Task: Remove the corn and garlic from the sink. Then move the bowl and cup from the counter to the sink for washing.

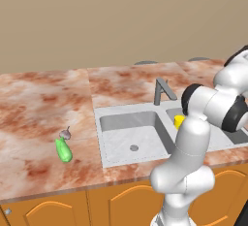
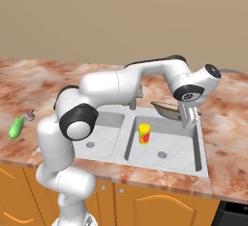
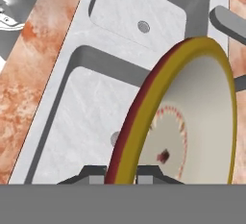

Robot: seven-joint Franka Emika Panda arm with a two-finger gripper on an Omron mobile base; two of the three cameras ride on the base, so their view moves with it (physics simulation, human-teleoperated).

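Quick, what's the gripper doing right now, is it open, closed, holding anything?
Gripper: closed on the rim of the bowl, holding it tilted on edge above the right basin of the sink.

Arm (image 2: 104, 87): glossy white shell, built of rounded tubular segments; thick at the base, slimmer toward the wrist.
Joints (image 2: 77, 121): black bands set between the white segments; one broad dark ring is seen at the elbow, another near the shoulder.
Wrist housing (image 2: 196, 84): white, bulbous, capped by a round dark disc with a grey face.
Gripper (image 2: 189, 118): grey body below the wrist, ending in two narrow fingers.
Fingertips (image 3: 93, 174): small, dark grey, angular pads, as seen in the hand view.
Lower column (image 1: 181, 181): white, smooth, swelling into rounded lobes.
Markings: none are made out on the shell; no cables or screws are discernible.
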